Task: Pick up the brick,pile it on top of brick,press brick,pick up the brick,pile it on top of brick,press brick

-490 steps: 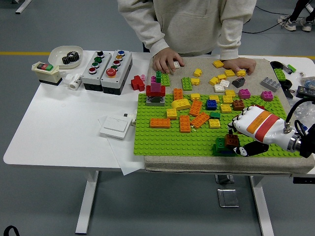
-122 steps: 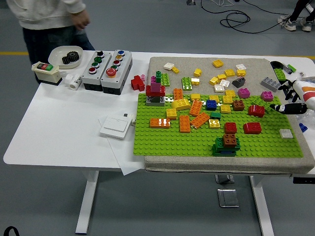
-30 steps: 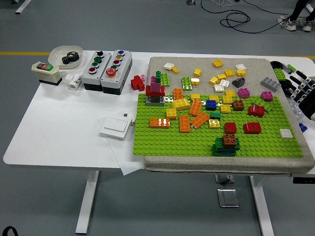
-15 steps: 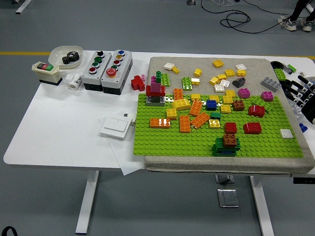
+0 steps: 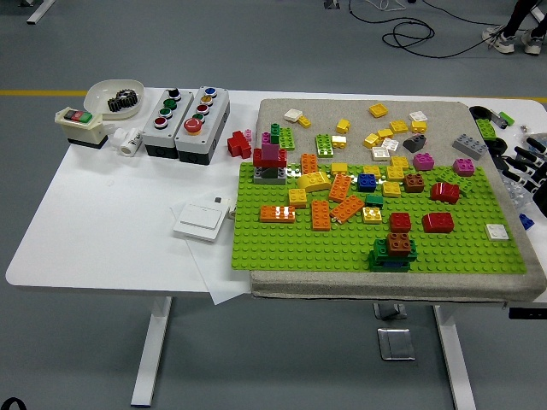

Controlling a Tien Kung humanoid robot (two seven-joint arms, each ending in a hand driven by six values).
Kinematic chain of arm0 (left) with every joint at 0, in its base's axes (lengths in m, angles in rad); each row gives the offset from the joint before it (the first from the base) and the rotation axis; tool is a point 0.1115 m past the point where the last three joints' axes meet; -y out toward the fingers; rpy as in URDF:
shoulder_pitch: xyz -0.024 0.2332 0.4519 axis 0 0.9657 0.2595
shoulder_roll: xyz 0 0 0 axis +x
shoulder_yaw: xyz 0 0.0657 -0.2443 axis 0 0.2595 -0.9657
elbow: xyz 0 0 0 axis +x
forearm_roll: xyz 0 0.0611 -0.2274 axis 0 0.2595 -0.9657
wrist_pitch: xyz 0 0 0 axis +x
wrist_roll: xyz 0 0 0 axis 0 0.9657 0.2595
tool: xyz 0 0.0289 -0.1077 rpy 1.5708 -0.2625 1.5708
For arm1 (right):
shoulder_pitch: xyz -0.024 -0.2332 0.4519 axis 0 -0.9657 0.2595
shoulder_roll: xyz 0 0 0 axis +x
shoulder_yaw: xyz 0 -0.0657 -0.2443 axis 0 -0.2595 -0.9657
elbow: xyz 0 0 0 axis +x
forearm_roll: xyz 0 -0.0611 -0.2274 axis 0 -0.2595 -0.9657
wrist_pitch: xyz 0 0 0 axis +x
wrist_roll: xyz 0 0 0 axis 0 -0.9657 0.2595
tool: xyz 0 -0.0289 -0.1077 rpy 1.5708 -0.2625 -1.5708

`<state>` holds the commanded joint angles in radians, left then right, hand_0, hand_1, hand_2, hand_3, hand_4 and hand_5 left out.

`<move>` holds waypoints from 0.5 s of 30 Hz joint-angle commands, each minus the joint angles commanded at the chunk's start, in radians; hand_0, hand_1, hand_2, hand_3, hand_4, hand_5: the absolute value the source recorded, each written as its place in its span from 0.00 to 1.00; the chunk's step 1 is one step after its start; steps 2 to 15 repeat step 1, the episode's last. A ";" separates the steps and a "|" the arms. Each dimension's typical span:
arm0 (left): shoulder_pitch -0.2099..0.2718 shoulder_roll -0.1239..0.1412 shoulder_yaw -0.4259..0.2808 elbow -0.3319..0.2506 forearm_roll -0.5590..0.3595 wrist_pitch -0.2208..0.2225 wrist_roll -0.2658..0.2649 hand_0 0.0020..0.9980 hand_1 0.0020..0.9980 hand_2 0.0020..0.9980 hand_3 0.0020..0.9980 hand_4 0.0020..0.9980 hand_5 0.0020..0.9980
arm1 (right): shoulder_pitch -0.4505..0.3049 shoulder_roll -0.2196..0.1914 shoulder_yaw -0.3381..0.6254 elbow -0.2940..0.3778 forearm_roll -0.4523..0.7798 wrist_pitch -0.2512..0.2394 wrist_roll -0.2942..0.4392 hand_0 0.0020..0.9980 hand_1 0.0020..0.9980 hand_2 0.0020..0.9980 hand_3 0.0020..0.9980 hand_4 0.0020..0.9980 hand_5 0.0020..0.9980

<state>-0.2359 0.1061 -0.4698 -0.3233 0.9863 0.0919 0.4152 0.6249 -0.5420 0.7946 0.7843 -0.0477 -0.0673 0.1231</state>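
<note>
Head view: red-on-brown-on-green brick stack (image 5: 393, 245)

The right hand (image 5: 532, 162) is cut off by the picture's right edge, so only its black fingertips show and its grip cannot be told. The green brick (image 5: 391, 256) under the brown brick (image 5: 398, 243) is partly hidden. Button box (image 5: 202, 112) labels are too small to read.
</note>
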 joint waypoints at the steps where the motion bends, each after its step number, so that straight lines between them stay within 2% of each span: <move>1: 0.002 0.000 0.004 0.001 -0.006 0.002 -0.002 0.65 0.71 0.72 0.59 0.66 0.67 | -0.001 -0.001 -0.001 0.001 0.003 0.000 0.001 0.46 0.57 0.71 0.84 1.00 1.00; 15: 0.002 0.000 0.004 0.001 -0.006 0.002 -0.002 0.65 0.71 0.72 0.59 0.66 0.67 | -0.001 -0.001 -0.001 0.001 0.003 0.000 0.001 0.46 0.57 0.71 0.84 1.00 1.00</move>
